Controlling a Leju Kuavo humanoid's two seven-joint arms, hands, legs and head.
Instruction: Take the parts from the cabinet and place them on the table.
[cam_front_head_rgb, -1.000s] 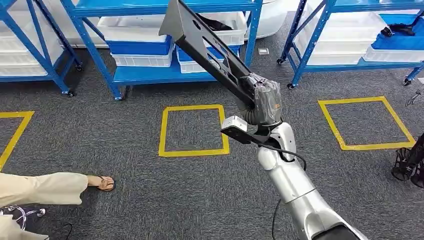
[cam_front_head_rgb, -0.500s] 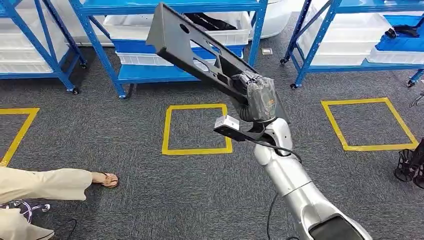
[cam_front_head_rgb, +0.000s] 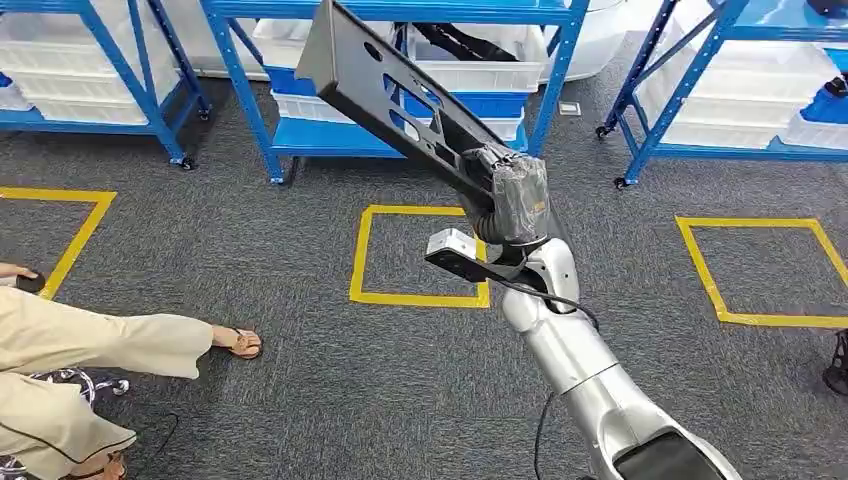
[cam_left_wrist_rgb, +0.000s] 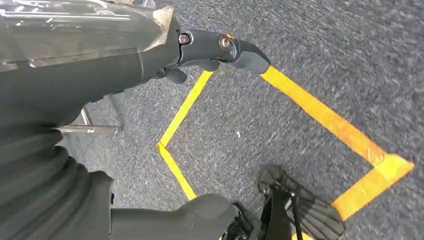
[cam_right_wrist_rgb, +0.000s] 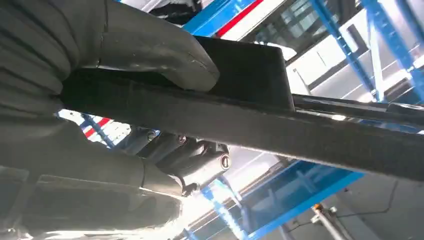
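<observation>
**Carrying the part, no table in front of me yet**

Hauling this thing across the shop floor right now, so I'd call the job maybe halfway for this one part: it's out of the cabinet, but it isn't set down anywhere.

Using the yellow floor square (cam_front_head_rgb: 420, 254) as my landmark, biggest stuff first. Beyond the square stand the blue racks (cam_front_head_rgb: 400, 140), shelves loaded with white bins (cam_front_head_rgb: 470, 70). One bin straight beyond the square has more dark pieces in it, so my guess is there's more fetching left after this trip. To the left of the square and nearer me, a person's leg (cam_front_head_rgb: 110, 345) in light trousers stretches over the grey carpet, a sandalled foot at its end. Something to steer around, I'd say.

Now the part itself: a long black bracket (cam_front_head_rgb: 385, 85) with cut-out holes, held up in the air, slanting from over the square's right edge up and away toward the racks. My right hand (cam_front_head_rgb: 512, 195) is clamped around its near end. From the right wrist camera you can see the thumb (cam_right_wrist_rgb: 150, 52) pressed over the top of the bar and the darker fingers (cam_right_wrist_rgb: 195, 160) wrapped underneath, so the grip looks solid to me.

My left hand (cam_left_wrist_rgb: 210, 50) hangs down over the carpet beside another taped square, fingers loosely apart with nothing in them.

What's left, as I judge it: find the table, walk over, lower the bracket onto it, let go.
</observation>
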